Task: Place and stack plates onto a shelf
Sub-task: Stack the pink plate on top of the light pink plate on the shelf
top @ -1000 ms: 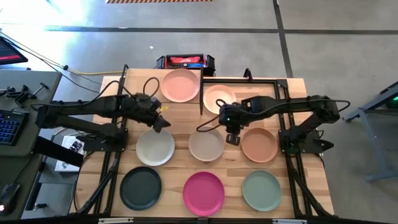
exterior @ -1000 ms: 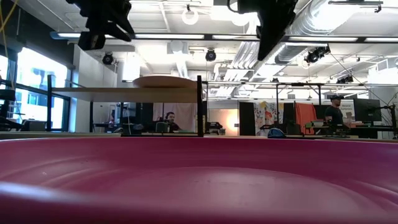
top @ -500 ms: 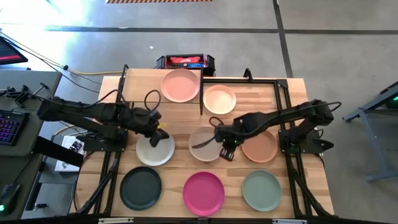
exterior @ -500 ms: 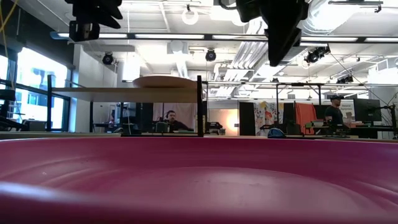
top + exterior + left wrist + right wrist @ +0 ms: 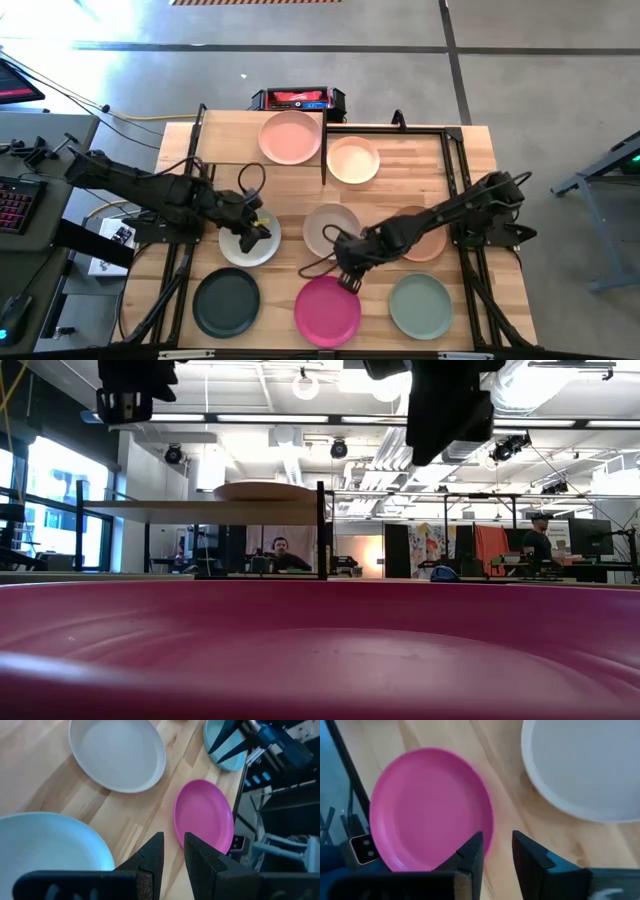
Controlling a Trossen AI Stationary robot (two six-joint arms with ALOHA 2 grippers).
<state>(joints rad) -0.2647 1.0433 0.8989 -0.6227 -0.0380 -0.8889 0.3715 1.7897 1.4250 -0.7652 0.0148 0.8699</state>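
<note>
Eight plates show in the high view. The pink plate [image 5: 290,137] lies on the light-wood shelf [image 5: 225,135] at the far edge, also in the low view [image 5: 265,490]. The peach plate [image 5: 353,159] lies right of the shelf's post. My left gripper [image 5: 255,232] hovers narrowly open over the off-white plate [image 5: 240,248]. Its wrist view [image 5: 173,837] shows that plate [image 5: 50,845]. My right gripper [image 5: 348,275] hovers narrowly open and empty over the far rim of the magenta plate [image 5: 327,310]. Its wrist view [image 5: 497,840] shows the magenta plate [image 5: 430,810] and the beige plate [image 5: 585,770].
The beige plate [image 5: 330,228], the terracotta plate [image 5: 425,238], the dark green plate [image 5: 226,302] and the sage green plate [image 5: 420,305] lie flat on the tabletop. A black frame [image 5: 455,150] stands at the far right. A red-and-black box [image 5: 297,98] sits behind the table. People sit in the room beyond [image 5: 278,550].
My right gripper has gone from beside the peach plate toward the table's near edge, across the beige plate, to the magenta plate's far rim. My left gripper has gone toward the near edge, to above the off-white plate. No plate has moved.
</note>
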